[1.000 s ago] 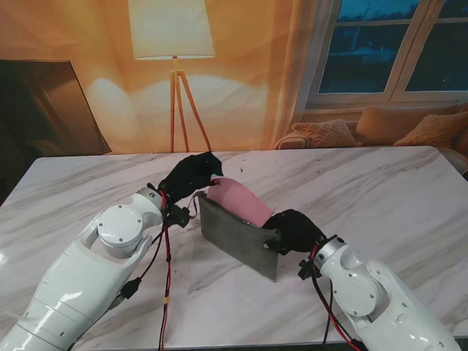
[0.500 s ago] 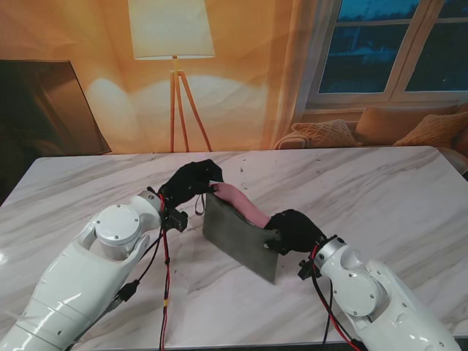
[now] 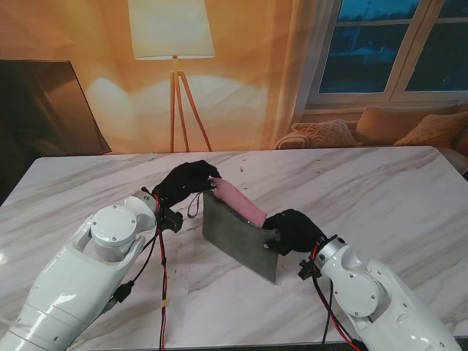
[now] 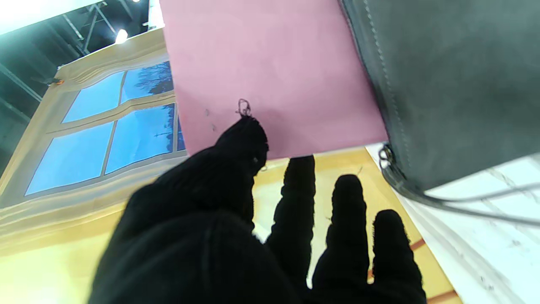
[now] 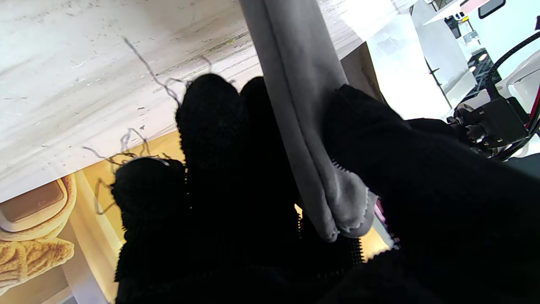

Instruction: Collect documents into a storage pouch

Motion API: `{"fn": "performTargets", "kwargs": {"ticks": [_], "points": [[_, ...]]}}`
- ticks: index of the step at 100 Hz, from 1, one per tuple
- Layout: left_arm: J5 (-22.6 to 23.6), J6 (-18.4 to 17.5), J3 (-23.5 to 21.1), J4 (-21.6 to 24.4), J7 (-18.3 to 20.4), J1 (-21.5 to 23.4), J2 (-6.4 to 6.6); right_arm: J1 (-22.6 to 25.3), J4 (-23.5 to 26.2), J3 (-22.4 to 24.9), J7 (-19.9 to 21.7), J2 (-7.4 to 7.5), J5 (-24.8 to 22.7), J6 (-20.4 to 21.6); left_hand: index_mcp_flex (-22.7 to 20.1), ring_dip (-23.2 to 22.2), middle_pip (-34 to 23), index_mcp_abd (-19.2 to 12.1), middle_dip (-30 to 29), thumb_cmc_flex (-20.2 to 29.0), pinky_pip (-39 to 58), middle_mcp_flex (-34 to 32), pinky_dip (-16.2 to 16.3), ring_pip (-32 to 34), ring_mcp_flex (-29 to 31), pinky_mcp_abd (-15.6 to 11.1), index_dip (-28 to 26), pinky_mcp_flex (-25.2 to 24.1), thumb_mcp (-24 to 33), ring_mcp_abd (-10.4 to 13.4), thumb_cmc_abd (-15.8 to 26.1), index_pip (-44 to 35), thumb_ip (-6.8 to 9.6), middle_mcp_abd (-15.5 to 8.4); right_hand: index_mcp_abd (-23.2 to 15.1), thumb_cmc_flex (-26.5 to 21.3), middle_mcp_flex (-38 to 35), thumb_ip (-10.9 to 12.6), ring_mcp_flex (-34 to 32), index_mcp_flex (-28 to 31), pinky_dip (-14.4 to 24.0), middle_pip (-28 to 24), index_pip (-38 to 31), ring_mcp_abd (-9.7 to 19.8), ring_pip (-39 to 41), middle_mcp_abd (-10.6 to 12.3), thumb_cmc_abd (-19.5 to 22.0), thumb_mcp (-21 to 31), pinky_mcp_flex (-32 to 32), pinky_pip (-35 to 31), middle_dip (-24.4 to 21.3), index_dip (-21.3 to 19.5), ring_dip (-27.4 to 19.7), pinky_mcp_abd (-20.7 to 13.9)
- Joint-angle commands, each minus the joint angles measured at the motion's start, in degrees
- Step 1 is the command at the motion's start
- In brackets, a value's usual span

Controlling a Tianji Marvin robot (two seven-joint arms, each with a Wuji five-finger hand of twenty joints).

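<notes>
Grey felt makes up the storage pouch [image 3: 240, 238], which is held upright on its edge near the middle of the white marble desk [image 3: 380, 190], its long side running from 10 o'clock to 4 o'clock in the stand view. A pink document [image 3: 238, 201] is seen standing out of the pouch's far side, slanting up toward 10 o'clock; only its upper part is visible, the rest being hidden behind the grey wall.

The right robot hand [image 3: 291, 230], gloved in black, is closed on the pouch's corner at the 4 o'clock end. In the right wrist view the doubled grey edge [image 5: 303, 126] is pinched between the thumb [image 5: 379, 160] on 1 side and the other fingers [image 5: 211, 126] on the other.

The left robot hand [image 3: 186, 181], also in a black glove, is placed at the 10 o'clock end, at the top corner of the pink sheet. In the left wrist view its thumb [image 4: 240, 139] is laid against the pink surface [image 4: 270, 71], while 3 fingertips [image 4: 346, 190] are spread just past the sheet's edge; the hand is still partly open, touching the sheet but not gripping it firmly. A thin dark cord [image 4: 422, 194] is seen hanging from the pouch's corner [image 4: 455, 84], just beside the sheet.
</notes>
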State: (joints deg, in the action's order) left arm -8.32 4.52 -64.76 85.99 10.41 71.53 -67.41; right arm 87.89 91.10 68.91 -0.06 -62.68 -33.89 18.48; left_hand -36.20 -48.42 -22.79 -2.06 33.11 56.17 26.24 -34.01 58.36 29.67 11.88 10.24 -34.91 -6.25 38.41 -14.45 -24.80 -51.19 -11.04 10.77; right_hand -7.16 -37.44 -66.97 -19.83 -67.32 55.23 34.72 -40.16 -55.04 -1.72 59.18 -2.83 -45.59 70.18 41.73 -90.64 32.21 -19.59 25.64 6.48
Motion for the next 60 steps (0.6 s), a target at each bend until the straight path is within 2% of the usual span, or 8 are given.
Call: {"fn": "performTargets", "kwargs": {"ticks": [1,15,25,33,42,47,51,60], "points": [[0.24,0.19,-0.32,0.64,-0.07,0.27,0.13,0.03,0.14,-0.04,0.59,0.07,-0.38,0.23,-1.76,2.66,0.99,0.14,-2.95,-1.03,-5.07,3.7,3.45,-3.38,-2.36,-2.94,1.24,-0.98,-1.77,3.04,1.28,1.15,1.74,-0.73,-7.33,-1.86,-2.84,2.82,-0.55,3.71,0.92,-0.17,-6.13,1.48,0.11,0.36,0.8,3.46,0.18,-2.05,0.71,-2.43,0.2,0.13],[3.01,0.5,-0.38,0.95,-1.54,0.54,0.16,0.11,0.29,-0.03,0.61,0.1,-0.5,0.39,-3.56,6.26,3.61,0.99,-5.22,-1.12,-8.62,7.18,4.42,-8.67,-3.94,-3.06,2.92,-1.19,-2.73,4.66,1.93,2.12,1.9,-1.52,-7.24,-1.78,-2.87,2.77,-0.55,3.59,0.92,-0.13,-6.08,1.5,0.16,0.22,0.81,3.46,0.18,-2.05,0.79,-2.45,0.19,0.13],[4.63,1.03,-0.2,0.84,-3.19,0.57,-0.07,0.27,0.46,0.05,0.64,0.1,-0.48,0.43,-5.32,8.08,4.19,2.07,-6.39,-1.54,-10.95,8.21,2.2,-11.15,-4.25,-2.89,4.78,-0.54,-4.14,5.03,2.78,3.08,2.12,-1.81,-7.23,-1.79,-2.92,2.76,-0.54,3.6,0.92,-0.12,-6.1,1.49,0.17,0.2,0.8,3.48,0.18,-2.05,0.84,-2.48,0.17,0.13],[4.38,1.6,-0.13,0.75,-3.87,0.51,-0.31,0.32,0.54,0.07,0.67,0.12,-0.5,0.62,-6.9,8.25,3.55,4.73,-6.43,-1.66,-11.93,8.14,-0.23,-11.74,-4.3,-2.93,6.18,-0.19,-6.47,4.6,3.94,3.24,2.59,-1.3,-7.32,-1.77,-2.9,2.75,-0.54,3.61,0.92,-0.07,-6.08,1.51,0.18,0.3,0.82,3.48,0.18,-2.05,0.85,-2.47,0.16,0.13],[3.94,1.83,0.03,0.74,-3.44,0.35,-0.28,0.34,0.59,0.04,0.72,0.14,-0.48,0.85,-7.61,5.35,0.21,5.4,-3.42,-3.02,-11.47,7.71,-0.51,-9.23,-4.26,-3.03,6.66,-0.31,-7.71,3.44,4.2,3.18,3.37,-0.42,-7.35,-1.77,-2.9,2.75,-0.54,3.64,0.92,-0.07,-6.08,1.56,0.15,0.26,0.87,3.47,0.18,-2.05,0.89,-2.47,0.14,0.13],[4.38,1.32,0.29,0.53,-3.24,0.14,-0.19,0.34,0.59,0.0,0.73,0.14,-0.46,0.97,-7.18,-2.16,-3.92,4.24,2.77,-4.83,-9.6,7.0,2.16,-3.76,-4.1,-2.86,6.68,-0.86,-6.45,1.68,3.11,3.32,3.77,0.34,-7.35,-1.75,-2.94,2.75,-0.59,3.63,0.92,-0.08,-6.07,1.55,0.17,0.3,0.88,3.46,0.18,-2.05,0.9,-2.46,0.15,0.13],[4.88,0.76,0.5,0.4,-3.13,-0.01,-0.1,0.35,0.61,-0.04,0.75,0.15,-0.45,1.03,-7.17,-4.92,-5.58,4.23,5.21,-5.64,-8.92,6.33,3.7,-1.13,-3.98,-2.77,6.89,-1.07,-5.9,1.13,2.88,3.53,3.71,0.49,-7.31,-1.77,-2.89,2.75,-0.59,3.62,0.92,-0.05,-6.07,1.55,0.16,0.21,0.88,3.46,0.18,-2.05,0.89,-2.46,0.15,0.13],[5.14,0.34,0.81,0.44,-2.83,-0.23,-0.01,0.4,0.67,-0.07,0.87,0.17,-0.43,1.07,-7.53,-6.53,-6.22,5.31,7.36,-6.77,-9.07,6.52,4.6,0.86,-4.6,-2.63,7.51,-1.14,-5.66,0.88,2.66,4.15,3.66,0.74,-7.28,-1.81,-2.9,2.75,-0.59,3.6,0.92,-0.05,-6.07,1.54,0.15,0.25,0.89,3.44,0.18,-2.05,0.91,-2.47,0.16,0.13]]}}
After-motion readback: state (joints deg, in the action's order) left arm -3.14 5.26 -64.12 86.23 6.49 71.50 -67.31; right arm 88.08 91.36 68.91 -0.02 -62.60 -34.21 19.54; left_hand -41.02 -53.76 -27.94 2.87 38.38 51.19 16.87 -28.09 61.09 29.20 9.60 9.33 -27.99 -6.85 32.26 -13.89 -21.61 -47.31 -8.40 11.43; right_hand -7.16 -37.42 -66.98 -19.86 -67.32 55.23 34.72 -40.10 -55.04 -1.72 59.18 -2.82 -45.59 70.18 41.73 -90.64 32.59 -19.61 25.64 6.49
